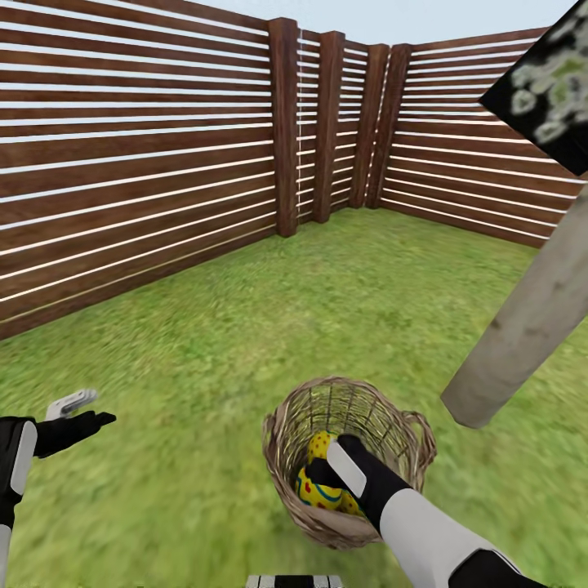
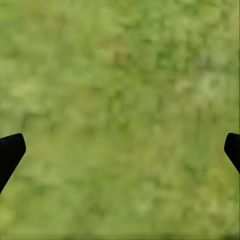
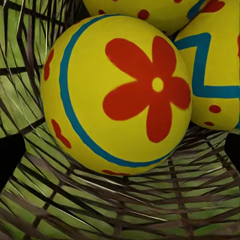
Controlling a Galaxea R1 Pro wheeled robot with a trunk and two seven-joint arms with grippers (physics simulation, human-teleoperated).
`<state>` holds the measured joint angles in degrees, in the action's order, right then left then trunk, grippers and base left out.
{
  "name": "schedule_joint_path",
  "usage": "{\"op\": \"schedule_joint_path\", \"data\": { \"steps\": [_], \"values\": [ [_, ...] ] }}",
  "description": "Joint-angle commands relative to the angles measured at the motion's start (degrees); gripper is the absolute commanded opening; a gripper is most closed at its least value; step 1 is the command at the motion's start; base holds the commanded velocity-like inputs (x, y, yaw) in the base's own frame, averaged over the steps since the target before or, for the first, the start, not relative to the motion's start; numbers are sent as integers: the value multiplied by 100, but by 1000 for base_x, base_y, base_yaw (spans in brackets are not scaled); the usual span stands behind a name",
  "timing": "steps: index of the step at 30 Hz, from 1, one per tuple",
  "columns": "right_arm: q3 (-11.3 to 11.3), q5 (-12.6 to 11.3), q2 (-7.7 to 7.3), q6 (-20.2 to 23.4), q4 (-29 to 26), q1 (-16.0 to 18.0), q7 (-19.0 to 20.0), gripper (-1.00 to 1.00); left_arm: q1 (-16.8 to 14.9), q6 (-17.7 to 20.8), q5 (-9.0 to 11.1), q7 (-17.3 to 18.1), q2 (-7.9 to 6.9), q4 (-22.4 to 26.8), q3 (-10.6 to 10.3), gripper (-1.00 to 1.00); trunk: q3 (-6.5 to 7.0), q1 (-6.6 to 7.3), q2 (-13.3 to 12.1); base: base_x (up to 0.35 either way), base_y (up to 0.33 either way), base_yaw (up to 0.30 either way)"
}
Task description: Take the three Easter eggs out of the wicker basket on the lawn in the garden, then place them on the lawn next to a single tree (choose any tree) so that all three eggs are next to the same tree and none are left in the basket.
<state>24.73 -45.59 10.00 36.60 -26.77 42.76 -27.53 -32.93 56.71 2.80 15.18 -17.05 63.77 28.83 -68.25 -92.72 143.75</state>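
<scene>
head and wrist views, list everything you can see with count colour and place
Easter eggs: three, yellow with blue bands and red marks, inside the wicker basket.
wicker basket: one, brown, on the lawn in front of the robot, beside the tree.
tree: one, grey-beige trunk leaning across the right of the head view, dark foliage at top right.
fence: brown horizontal slats with thick posts, running behind the lawn and meeting at a corner.
lawn: mottled green, all the ground.
left end effector: open, hovering over bare grass at the left.
right end effector: open, reaching down into the basket, fingers either side of the nearest egg.
</scene>
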Motion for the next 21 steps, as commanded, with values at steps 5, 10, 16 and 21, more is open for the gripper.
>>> {"op": "schedule_joint_path", "data": {
  "steps": [5,10,16,21],
  "values": [
    [23,-46,0,-77,-4,5,-47,100,-3,33,28,-4,0,4,9,100,-116,-11,9,0,0,0],
    [23,-43,0,-136,-2,5,-43,100,-3,33,28,-3,0,4,9,100,-161,-17,12,0,0,0],
    [27,-38,0,-153,1,5,-42,100,-3,33,28,-1,0,4,9,100,-161,-17,12,0,0,0],
    [38,-31,0,-258,2,5,-17,100,-3,33,31,-3,0,6,9,100,-161,-17,12,0,0,0]
  ]
}}
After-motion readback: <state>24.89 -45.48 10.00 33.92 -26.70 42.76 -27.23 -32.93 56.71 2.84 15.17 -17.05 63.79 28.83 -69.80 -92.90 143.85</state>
